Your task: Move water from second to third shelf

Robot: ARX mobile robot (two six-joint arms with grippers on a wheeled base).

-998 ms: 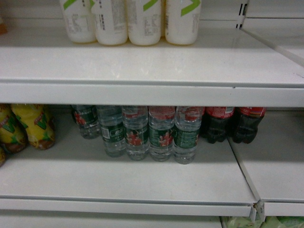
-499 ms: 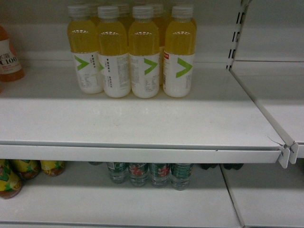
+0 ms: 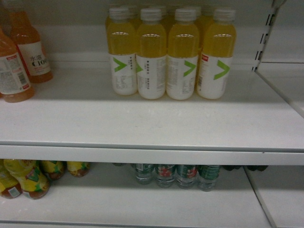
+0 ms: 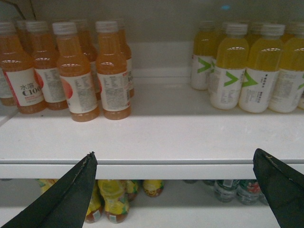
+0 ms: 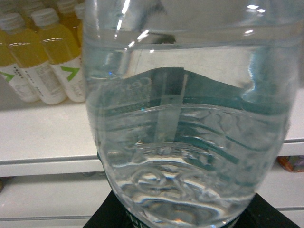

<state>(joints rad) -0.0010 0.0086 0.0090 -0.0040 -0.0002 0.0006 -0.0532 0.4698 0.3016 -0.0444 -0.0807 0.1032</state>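
A clear ribbed water bottle (image 5: 185, 123) with a green label fills the right wrist view, and my right gripper (image 5: 185, 219) is shut on its lower part, with black fingers (image 5: 102, 217) showing at the bottom edge. It hangs in front of a white shelf. More green-label water bottles (image 3: 176, 175) stand in a row on the lower shelf (image 3: 142, 204); they also show as water bottles (image 4: 232, 190) in the left wrist view. My left gripper (image 4: 173, 159) is open and empty, facing the edge of the upper shelf (image 4: 156, 137). Neither gripper shows in the head view.
Yellow drink bottles (image 3: 171, 57) stand at the back middle of the upper shelf (image 3: 152, 123), orange drink bottles (image 3: 19, 61) at its left. Yellow-wrapped bottles (image 3: 28, 178) sit at the lower left. A slotted upright (image 3: 266, 33) bounds the bay on the right.
The head view has risen and shifted: the shelf with yellow drinks now fills the frame, the water row has dropped to the bottom, and orange bottles have come in at the left.
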